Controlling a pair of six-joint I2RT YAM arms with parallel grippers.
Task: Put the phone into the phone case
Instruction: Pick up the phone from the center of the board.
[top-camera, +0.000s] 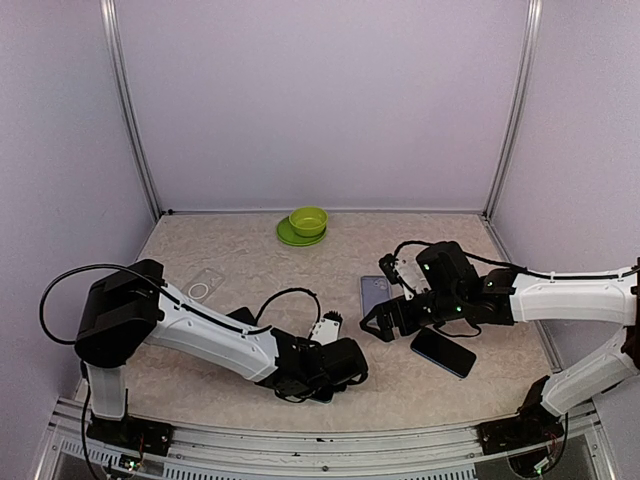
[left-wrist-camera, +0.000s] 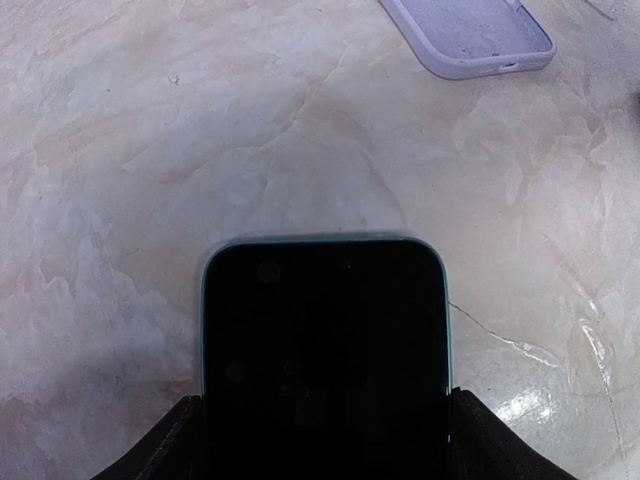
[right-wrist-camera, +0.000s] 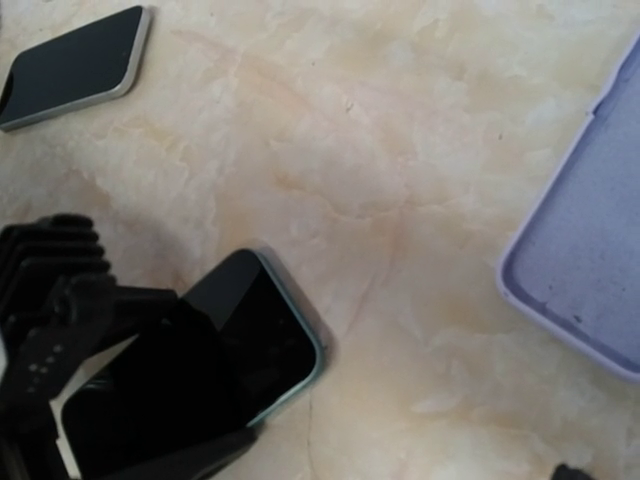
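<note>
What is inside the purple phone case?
Nothing visible: the purple case shows a bare inside. One part is hidden under the right arm in the top view.

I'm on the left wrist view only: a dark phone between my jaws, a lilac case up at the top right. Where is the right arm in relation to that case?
Observer: The right gripper hangs at the near end of the lilac case, jaws open, holding nothing.
Operator: Is mine the only phone out there?
Observer: No. A second phone, grey-edged, lies flat just right of that gripper.
Operator: Any other case?
Observer: Yes, a clear case lies far to the left of the lilac one.
</note>
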